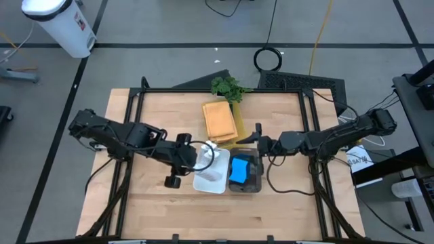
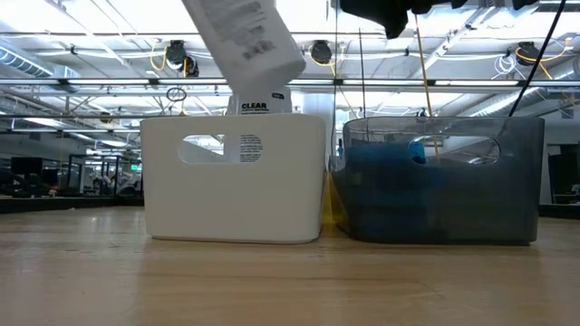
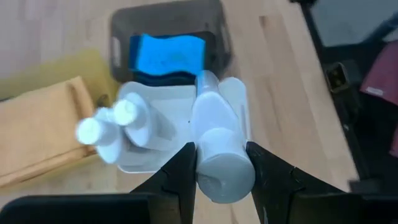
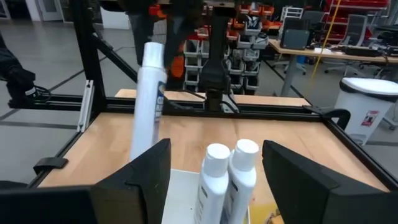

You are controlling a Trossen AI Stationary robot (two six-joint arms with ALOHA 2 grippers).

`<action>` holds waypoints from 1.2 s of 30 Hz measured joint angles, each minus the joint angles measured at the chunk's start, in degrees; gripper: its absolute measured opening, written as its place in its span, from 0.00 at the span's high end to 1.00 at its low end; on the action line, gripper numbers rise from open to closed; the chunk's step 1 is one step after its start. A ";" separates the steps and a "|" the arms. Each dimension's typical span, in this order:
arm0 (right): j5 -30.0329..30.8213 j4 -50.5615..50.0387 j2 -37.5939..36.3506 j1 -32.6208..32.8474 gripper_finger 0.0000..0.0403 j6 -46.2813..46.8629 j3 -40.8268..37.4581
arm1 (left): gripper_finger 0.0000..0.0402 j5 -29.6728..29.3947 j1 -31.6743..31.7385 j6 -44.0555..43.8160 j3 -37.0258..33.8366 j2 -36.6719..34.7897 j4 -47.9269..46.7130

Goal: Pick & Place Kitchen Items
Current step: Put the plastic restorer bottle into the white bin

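Observation:
A white bin and a grey bin stand side by side mid-table. Two white capped bottles stand in the white bin, and blue sponges lie in the grey one. My left gripper is above the white bin, shut on a third white bottle. My right gripper hovers open and level above the grey bin's far side, pointing at the bottles and touching nothing. An orange-tan cloth lies folded on a yellowish cloth behind the bins. My left gripper pinches the bottle's cap between its two fingers, at the bottle's upper end. The fingers slant down from the table's left side and lie across the bottle. The bottle hangs tilted and clear, its other end pointing down at the white bin.
A leafy green plant sits at the table's far edge behind the cloths. Bare wood lies in front of the bins and to both sides. A dark frame rail runs round the table.

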 joint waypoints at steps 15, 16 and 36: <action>-0.03 0.15 0.04 0.00 0.45 0.00 0.00 | 0.71 2.18 0.00 2.01 -2.97 10.14 -2.03; -0.03 0.15 0.04 0.00 0.45 -0.02 0.00 | 0.71 2.15 0.01 2.22 -2.99 11.32 -2.29; -0.03 -0.15 0.04 -0.02 0.45 -0.09 0.00 | 0.23 2.78 1.25 4.03 -2.87 14.27 0.89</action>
